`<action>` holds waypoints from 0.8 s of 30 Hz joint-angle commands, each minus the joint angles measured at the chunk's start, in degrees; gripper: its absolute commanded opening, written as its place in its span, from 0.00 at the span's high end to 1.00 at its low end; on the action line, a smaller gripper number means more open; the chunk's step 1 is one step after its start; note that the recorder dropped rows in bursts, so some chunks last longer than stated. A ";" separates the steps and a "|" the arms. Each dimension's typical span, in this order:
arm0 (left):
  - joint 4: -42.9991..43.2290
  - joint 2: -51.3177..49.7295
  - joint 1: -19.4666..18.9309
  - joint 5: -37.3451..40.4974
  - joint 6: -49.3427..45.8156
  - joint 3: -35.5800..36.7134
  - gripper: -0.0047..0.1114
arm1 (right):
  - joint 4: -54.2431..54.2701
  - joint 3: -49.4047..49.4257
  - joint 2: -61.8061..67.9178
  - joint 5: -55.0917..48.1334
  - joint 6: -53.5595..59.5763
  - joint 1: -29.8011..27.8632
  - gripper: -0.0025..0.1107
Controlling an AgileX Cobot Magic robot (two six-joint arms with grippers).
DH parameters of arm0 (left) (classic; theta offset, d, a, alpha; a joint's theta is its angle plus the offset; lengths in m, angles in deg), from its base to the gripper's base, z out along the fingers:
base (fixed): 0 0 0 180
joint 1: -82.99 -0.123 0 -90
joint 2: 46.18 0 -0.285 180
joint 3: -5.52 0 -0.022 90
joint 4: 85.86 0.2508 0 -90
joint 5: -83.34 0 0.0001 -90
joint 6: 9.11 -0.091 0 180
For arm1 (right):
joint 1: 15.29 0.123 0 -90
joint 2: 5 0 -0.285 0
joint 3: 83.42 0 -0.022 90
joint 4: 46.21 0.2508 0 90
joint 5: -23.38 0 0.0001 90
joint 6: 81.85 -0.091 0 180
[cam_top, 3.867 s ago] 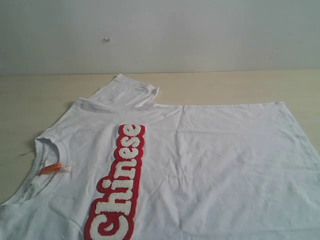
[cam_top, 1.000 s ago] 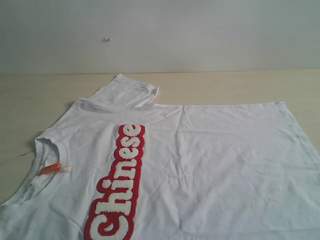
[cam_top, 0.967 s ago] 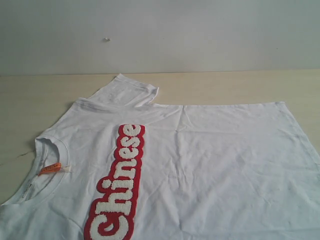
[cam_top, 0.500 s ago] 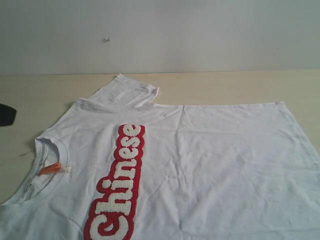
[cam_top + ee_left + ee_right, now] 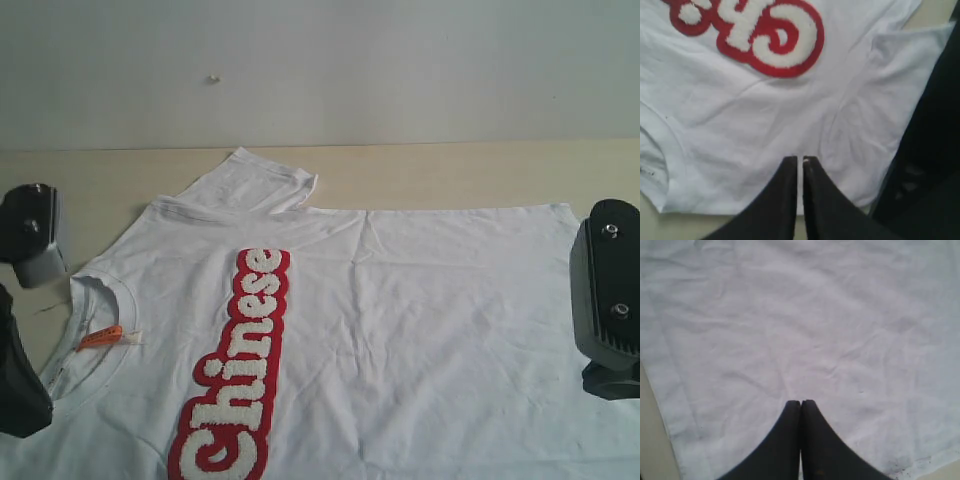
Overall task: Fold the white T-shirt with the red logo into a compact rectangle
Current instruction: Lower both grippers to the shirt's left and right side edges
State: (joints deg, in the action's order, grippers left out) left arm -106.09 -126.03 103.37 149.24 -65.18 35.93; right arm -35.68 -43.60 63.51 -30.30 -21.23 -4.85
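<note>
Right end effector (image 5: 800,402) over cropped T-shirt (image 5: 815,315)

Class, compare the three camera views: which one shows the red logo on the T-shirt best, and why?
The exterior view: nearly the whole logo reads "Chinese" there. The left wrist view catches only its "Ch" end; the right wrist view shows plain white shirt, no logo.

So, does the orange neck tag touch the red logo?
Apart. The exterior view shows bare cloth of the white T-shirt between the orange neck tag and the red logo.
</note>
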 commanded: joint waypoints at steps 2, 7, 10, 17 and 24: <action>9.18 -0.27 5.33 -2.18 -0.39 0.23 0.65 | -0.16 -0.72 0.69 1.22 1.80 0.19 0.98; 9.18 -0.27 6.01 -5.55 -0.24 0.23 0.37 | -0.47 -0.72 0.69 3.32 1.80 0.19 0.90; 9.19 -0.31 6.01 -6.27 -0.24 0.23 0.27 | -2.06 -0.72 0.69 4.64 1.80 0.19 0.76; 4.81 -0.53 6.01 -6.26 -0.24 0.23 0.06 | -2.56 -0.72 0.69 6.45 1.80 0.19 0.10; 3.01 -0.53 6.01 -9.17 -0.45 0.23 0.05 | -2.56 -0.72 0.69 10.32 2.39 0.19 0.05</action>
State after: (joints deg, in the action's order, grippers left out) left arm -102.06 -126.44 109.08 141.31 -65.51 36.06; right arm -38.03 -43.75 64.04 -22.83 -19.48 -4.85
